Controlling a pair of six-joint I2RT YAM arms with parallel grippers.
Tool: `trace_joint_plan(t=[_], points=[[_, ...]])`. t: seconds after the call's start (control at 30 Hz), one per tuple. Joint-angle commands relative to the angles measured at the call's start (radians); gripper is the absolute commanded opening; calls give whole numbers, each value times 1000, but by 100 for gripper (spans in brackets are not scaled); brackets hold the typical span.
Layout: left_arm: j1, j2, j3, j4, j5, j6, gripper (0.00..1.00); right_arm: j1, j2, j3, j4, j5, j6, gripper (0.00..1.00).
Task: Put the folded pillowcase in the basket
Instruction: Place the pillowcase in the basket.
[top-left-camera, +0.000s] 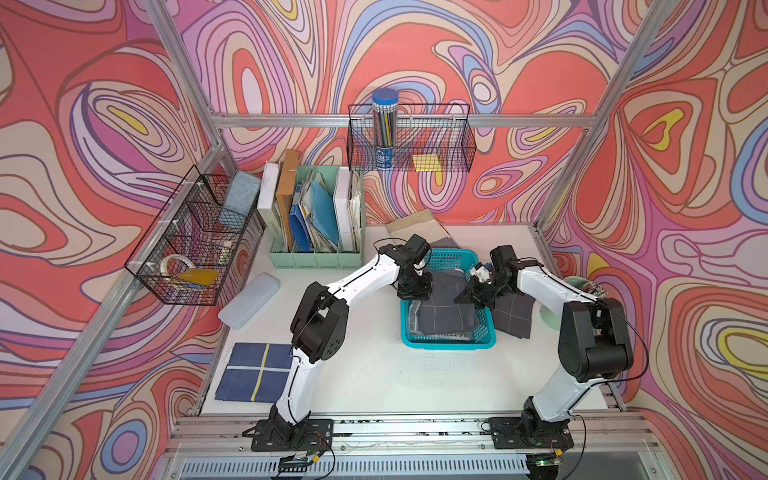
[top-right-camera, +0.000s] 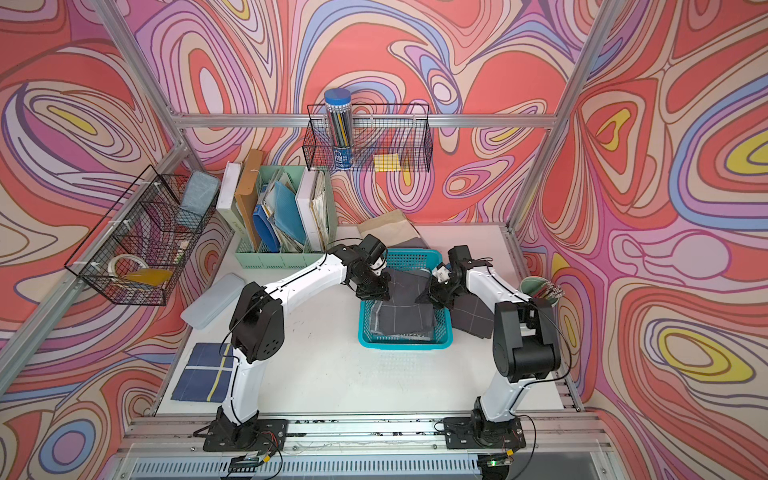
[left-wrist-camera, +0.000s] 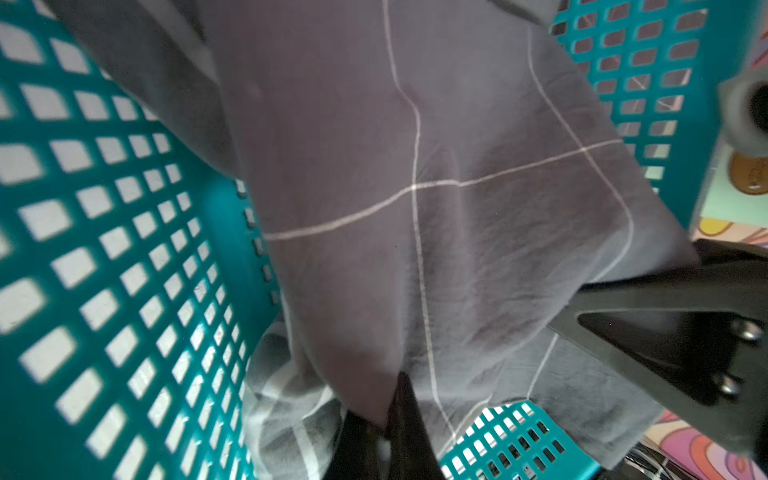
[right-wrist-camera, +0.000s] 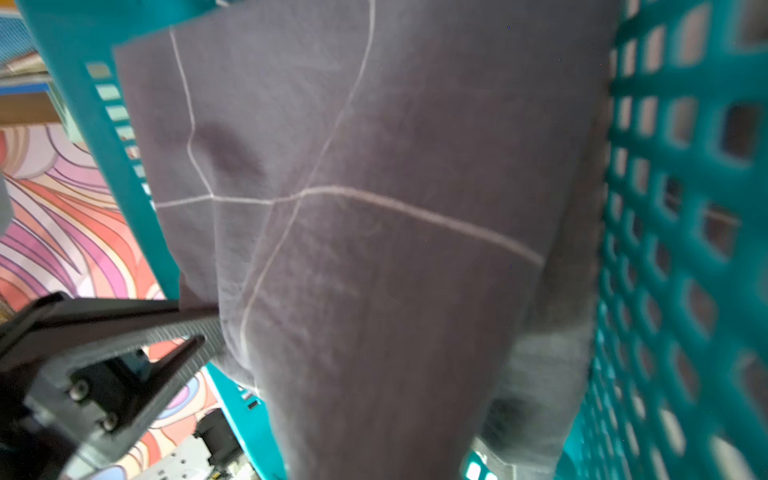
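The turquoise basket (top-left-camera: 449, 343) (top-right-camera: 405, 343) stands mid-table. Its slotted walls (left-wrist-camera: 104, 249) (right-wrist-camera: 685, 249) fill both wrist views. The folded pillowcase (top-left-camera: 446, 307) (top-right-camera: 407, 307), dark grey with thin white grid lines, hangs inside it between my two grippers and sags onto a lighter striped cloth (left-wrist-camera: 291, 407) lying below. My left gripper (top-left-camera: 413, 293) (top-right-camera: 374, 293) (left-wrist-camera: 395, 399) is shut on the pillowcase's left edge. My right gripper (top-left-camera: 467, 297) (top-right-camera: 424, 297) is at its right edge. In the right wrist view the pillowcase (right-wrist-camera: 374, 249) covers that gripper's jaws.
A second grey checked cloth (top-left-camera: 513, 316) lies on the table right of the basket. A navy cloth (top-left-camera: 253, 370) lies front left beside a translucent case (top-left-camera: 249, 299). The mint file organiser (top-left-camera: 316, 216) stands behind. Black wire baskets (top-left-camera: 409, 139) hang on the walls.
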Motion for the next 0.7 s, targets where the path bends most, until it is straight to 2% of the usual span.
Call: trace_joint_plan(t=[0.0,0.13,0.27,0.37,0.5,0.53,0.57,0.67], points=[[0,5,7,-78,-61,25,1,10,-21,5,-50,88,-18,22],[0,18,21,-93,-70,35,3,11,-76,-2,-99,176,-23,37],[0,38,26,-93,-49,35,9,12,-165,11,-145,282,-12,41],[-2,48,20,-93,-30,39,25,10,-229,52,-178,338,-2,42],[-2,21,17,-108,-54,36,58,10,-278,118,-201,355,2,41],[-3,4,17,-107,-60,41,70,11,-285,133,-200,353,2,41],[-3,-12,21,-114,-69,44,75,11,-288,143,-198,349,4,41],[-3,-76,45,-142,-120,50,76,11,-287,160,-196,337,4,39]])
